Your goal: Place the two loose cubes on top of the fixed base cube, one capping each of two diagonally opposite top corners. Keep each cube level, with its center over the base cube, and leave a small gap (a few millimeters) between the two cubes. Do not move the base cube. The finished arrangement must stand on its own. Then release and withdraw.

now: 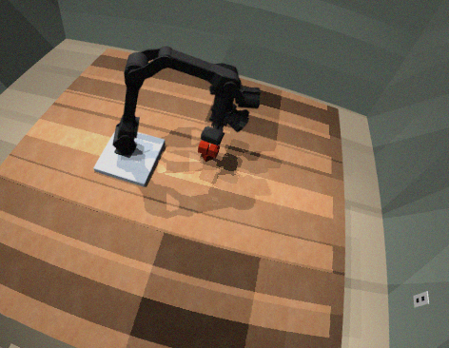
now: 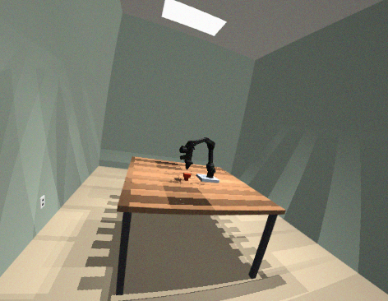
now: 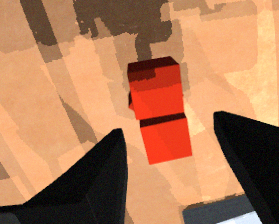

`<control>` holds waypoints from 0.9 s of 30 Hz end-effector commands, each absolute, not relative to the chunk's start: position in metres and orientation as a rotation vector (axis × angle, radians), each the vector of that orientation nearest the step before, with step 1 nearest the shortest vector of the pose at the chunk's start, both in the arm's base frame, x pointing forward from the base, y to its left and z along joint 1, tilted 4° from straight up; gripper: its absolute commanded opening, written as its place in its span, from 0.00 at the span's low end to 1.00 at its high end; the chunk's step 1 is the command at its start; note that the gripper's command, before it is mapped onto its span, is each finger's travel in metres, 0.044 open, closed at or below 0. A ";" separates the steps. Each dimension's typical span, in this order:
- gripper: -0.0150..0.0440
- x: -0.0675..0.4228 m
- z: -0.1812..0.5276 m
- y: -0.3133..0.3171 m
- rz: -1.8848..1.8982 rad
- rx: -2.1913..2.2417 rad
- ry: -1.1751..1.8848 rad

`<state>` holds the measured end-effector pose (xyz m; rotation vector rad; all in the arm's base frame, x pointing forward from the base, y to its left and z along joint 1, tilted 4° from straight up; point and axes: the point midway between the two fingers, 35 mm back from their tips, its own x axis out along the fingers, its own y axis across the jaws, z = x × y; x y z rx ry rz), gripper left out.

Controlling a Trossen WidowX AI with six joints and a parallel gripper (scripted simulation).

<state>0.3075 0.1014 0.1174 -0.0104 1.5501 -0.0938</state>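
Observation:
Two red cubes rest side by side on top of the red base cube [image 1: 207,159] [image 3: 131,102], which is mostly hidden under them. The farther cube [image 3: 158,100] [image 1: 213,150] and the nearer cube [image 3: 166,140] [image 1: 202,149] look level in the wrist view, with a thin dark gap between them. The red stack [image 2: 187,175] is small in the exterior view. My gripper [image 3: 168,128] [image 1: 210,142] [image 2: 187,168] is open and empty, above the cubes. Its fingers stand apart on both sides, touching neither cube. The exact overlap on the base corners is hidden.
The arm stands on a white plate [image 1: 135,166] [image 2: 208,178], whose edge also shows at the bottom of the wrist view. The wooden table [image 1: 278,228] [image 2: 150,193] carries the stack and plate. Shadows of the arm fall around the stack.

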 end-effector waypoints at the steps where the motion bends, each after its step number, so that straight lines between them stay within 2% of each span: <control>1: 0.60 0.307 0.120 0.102 -0.098 -0.005 1.549; 8: 0.91 0.307 0.127 0.102 -0.094 -0.010 1.550; 9: 0.93 0.307 0.128 0.102 -0.094 -0.010 1.550; 15: 0.93 0.306 0.128 0.104 -0.092 -0.011 1.552; 23: 0.93 0.250 0.124 0.201 -0.086 -0.005 1.557; 27: 0.93 0.236 0.123 0.217 -0.085 -0.005 1.558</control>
